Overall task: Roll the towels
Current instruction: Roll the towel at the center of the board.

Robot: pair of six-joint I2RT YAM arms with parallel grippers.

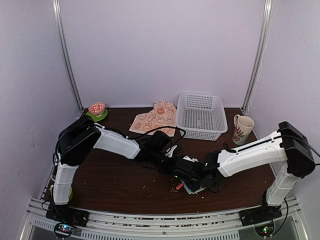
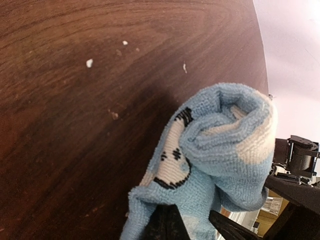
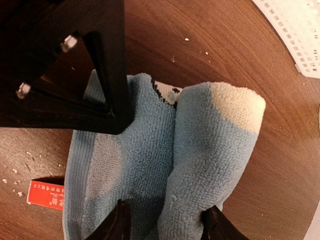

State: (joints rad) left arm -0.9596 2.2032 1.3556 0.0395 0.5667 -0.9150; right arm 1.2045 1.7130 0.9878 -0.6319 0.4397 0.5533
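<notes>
The light blue towel (image 3: 150, 150) with peach panels lies at the table's middle front, partly rolled. Its roll (image 3: 215, 140) runs along the right side and the flat part lies to the left. My right gripper (image 3: 167, 206) is open and straddles the roll's near end, with one finger on the flat cloth. My left gripper (image 2: 192, 212) is shut on the towel's (image 2: 220, 150) bunched edge at the other end. In the top view both grippers (image 1: 175, 167) (image 1: 195, 179) meet over the towel and hide most of it. The cream rabbit towel (image 1: 155, 119) lies flat at the back.
A white plastic basket (image 1: 201, 116) stands at the back right, with a printed mug (image 1: 243, 129) to its right. A red and green round item (image 1: 97, 110) sits at the back left. A small red label (image 3: 46, 195) and crumbs (image 2: 89, 63) lie by the blue towel.
</notes>
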